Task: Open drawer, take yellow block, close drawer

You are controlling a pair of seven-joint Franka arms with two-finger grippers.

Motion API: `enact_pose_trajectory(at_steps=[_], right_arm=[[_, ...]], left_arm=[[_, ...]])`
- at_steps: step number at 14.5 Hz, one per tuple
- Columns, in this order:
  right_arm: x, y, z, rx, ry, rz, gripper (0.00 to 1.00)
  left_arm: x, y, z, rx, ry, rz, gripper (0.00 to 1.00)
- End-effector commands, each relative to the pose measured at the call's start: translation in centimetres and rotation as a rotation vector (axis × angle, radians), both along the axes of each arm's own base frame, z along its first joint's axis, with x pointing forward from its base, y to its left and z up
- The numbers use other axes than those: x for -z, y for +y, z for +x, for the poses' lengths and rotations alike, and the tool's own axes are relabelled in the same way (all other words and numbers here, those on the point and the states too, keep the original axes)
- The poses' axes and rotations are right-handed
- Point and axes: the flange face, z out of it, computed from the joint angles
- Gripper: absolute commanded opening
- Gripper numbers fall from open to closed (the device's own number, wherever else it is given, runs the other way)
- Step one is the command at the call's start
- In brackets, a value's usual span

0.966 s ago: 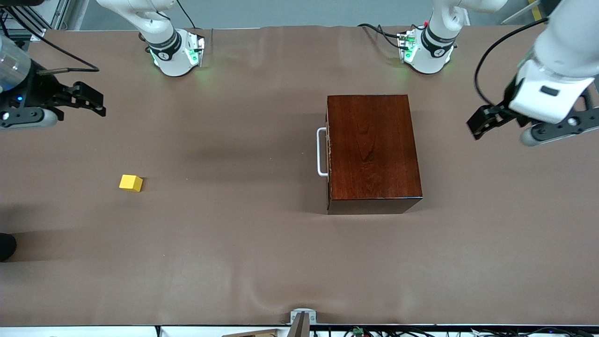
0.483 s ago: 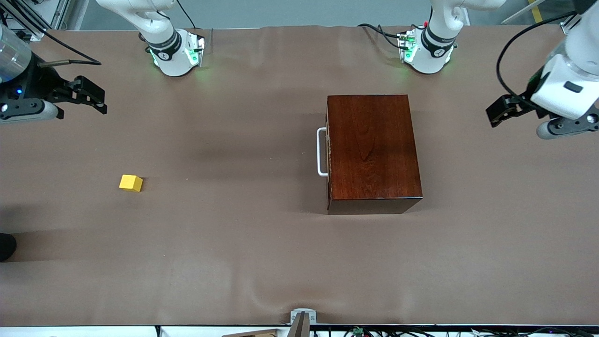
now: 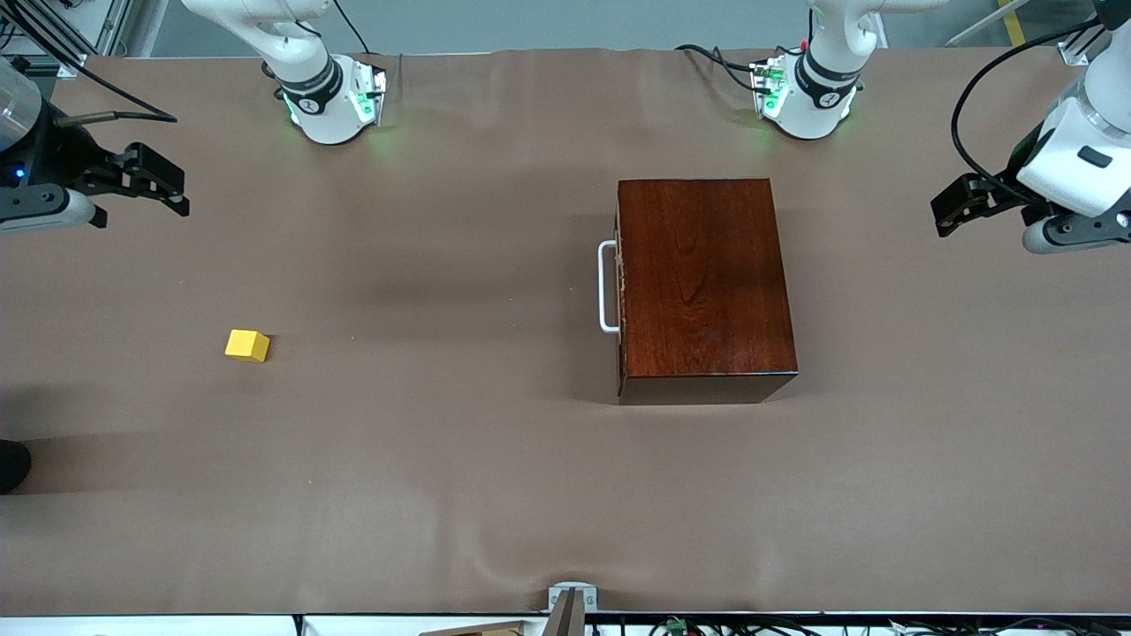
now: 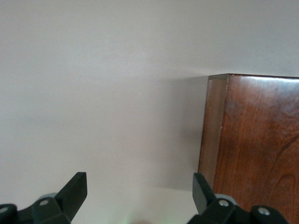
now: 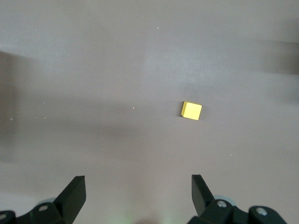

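Observation:
The dark reddish-brown wooden box stands on the table toward the left arm's end. Its drawer is shut, and the white bar handle faces the right arm's end. The yellow block lies on the bare table toward the right arm's end, well apart from the box. My left gripper is open and empty, in the air near the left arm's end of the table. Its wrist view shows a corner of the box. My right gripper is open and empty above the right arm's end. Its wrist view shows the block.
The brown table cover has slight wrinkles near the front edge. A small metal bracket sits at the middle of that edge. The two arm bases stand along the edge farthest from the front camera.
My left gripper has drawn back from the box toward the left arm's end of the table. My right gripper has risen slightly. Box and block have not moved.

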Motion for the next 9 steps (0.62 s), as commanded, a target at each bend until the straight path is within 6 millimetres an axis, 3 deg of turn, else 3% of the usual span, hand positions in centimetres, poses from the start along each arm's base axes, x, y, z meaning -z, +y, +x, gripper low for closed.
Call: enact_pose_trajectory(at_steps=[1, 6, 9], right_arm=[[-0.4, -0.4, 0.2, -0.01, -0.011, -0.003, 1.0], [-0.4, -0.2, 0.1, -0.011, -0.008, -0.002, 1.0], [-0.3, -0.2, 0.1, -0.013, -0.004, -0.002, 1.0]], left_arm=[[-0.5, 1.3, -2.8, 0.031, -0.037, -0.046, 1.0], [-1.5, 1.0, -4.5, 0.035, -0.054, -0.052, 1.0], [-2.1, 0.9, -4.4, 0.033, -0.057, -0.083, 1.0]])
